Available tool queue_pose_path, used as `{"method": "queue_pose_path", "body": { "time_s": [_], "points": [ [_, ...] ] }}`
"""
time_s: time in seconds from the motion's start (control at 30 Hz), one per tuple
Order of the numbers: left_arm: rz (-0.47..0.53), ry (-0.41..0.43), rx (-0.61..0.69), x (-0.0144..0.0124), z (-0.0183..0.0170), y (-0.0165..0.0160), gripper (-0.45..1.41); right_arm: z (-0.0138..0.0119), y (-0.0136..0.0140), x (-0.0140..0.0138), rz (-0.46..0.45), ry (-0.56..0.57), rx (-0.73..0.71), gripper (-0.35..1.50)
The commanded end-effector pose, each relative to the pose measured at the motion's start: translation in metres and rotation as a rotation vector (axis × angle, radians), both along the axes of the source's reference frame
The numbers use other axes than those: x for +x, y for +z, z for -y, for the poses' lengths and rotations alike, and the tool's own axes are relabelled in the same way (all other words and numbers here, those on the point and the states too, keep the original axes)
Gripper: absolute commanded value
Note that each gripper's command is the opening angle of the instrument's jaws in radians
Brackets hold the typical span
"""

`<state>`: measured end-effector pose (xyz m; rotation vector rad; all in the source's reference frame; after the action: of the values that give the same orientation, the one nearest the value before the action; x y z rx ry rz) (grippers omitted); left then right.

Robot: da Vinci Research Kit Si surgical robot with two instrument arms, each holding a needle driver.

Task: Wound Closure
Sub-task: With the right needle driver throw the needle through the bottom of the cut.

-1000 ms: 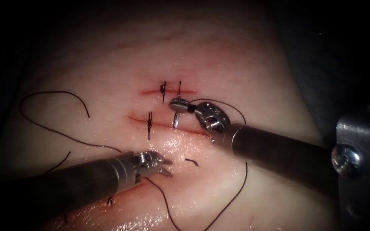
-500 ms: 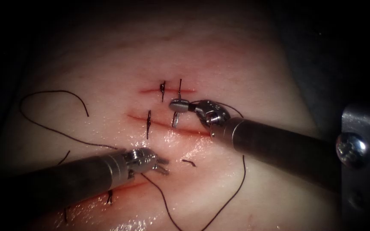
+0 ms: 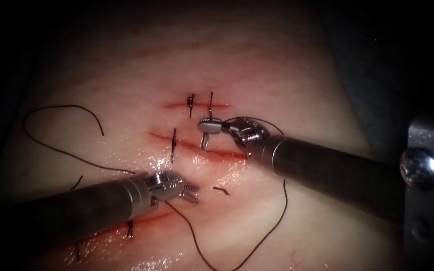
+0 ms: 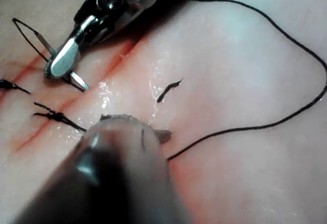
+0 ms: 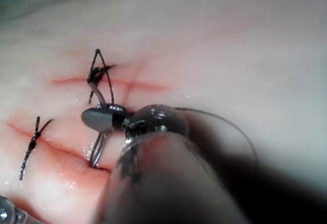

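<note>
- Pale, wet tissue (image 3: 277,80) fills the field under the lamp, darkening toward its edges; several red cuts run across it, some already crossed by dark knotted stitches (image 3: 173,144).
- From the endoscope I see both tools at once: the right arm's tool (image 3: 208,125) comes in from the right over the middle cut (image 3: 212,152), and the left arm's tool (image 3: 189,193) lies lower and to the left, just above another red cut.
- Seen from the endoscope, the right tool is clenched on the needle (image 3: 205,141), gripping it around its middle; the silvery curve drops from the jaws down to the cut and its lower end sits at the cut's upper lip. Whether the tip is buried I cannot tell from there.
- Up close in the right wrist view, part of the needle (image 5: 97,150) hangs below the closed tool (image 5: 99,119) and meets the red line of the cut; a knotted stitch (image 5: 31,142) sits just beside it.
- Thread (image 3: 272,226) trails from the right tool in a long dark loop down over the tissue and back toward the left tool.
- The left tool's jaws stand slightly parted and hold nothing I can make out; the thread passes just below them.
- The left wrist view adds a short cut end of thread (image 4: 168,90) lying loose on the wet tissue between the tools, and shows the right tool (image 4: 61,63) with the needle (image 4: 76,81) in its jaws.
</note>
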<state>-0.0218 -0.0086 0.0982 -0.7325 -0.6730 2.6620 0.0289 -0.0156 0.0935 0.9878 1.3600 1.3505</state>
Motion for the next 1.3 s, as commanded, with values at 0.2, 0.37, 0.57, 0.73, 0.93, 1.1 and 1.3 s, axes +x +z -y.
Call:
{"method": "queue_pose_path", "body": {
  "time_s": [0.2, 0.37, 0.57, 0.73, 0.93, 1.1, 1.3],
  "points": [
    [0.013, 0.01, 0.007, 0.0003, 0.0001, 0.0003, -0.05, -0.0007, 0.0003, 0.0025, -0.1, -0.003, 0.035, -0.35],
    [0.016, 0.016, 0.007, 0.0009, 0.0002, 0.0003, -0.06, -0.0005, -0.0005, 0.0039, -0.151, -0.027, 0.061, -0.35],
    [0.017, 0.017, 0.007, 0.001, 0.0001, 0.0003, -0.08, 0.0007, -0.0015, 0.0031, -0.167, -0.034, 0.13, -0.35],
    [0.014, 0.012, 0.01, 0.0008, 0.0001, 0.0003, -0.08, 0.0014, -0.001, 0.0031, -0.215, -0.029, 0.212, -0.35],
    [0.018, 0.021, 0.005, 0.0009, 0.0001, 0.0002, -0.1, 0.002, -0.0016, 0.0048, -0.316, -0.051, 0.229, -0.35],
    [0.024, 0.032, 0.0, 0.001, 0.0, 0.0001, -0.11, 0.0025, -0.0022, 0.0054, -0.364, -0.074, 0.248, -0.35],
    [0.028, 0.041, -0.001, 0.0015, -0.0001, 0.0, -0.11, 0.0033, -0.0026, 0.0057, -0.403, -0.09, 0.295, -0.35]
  ]
}}
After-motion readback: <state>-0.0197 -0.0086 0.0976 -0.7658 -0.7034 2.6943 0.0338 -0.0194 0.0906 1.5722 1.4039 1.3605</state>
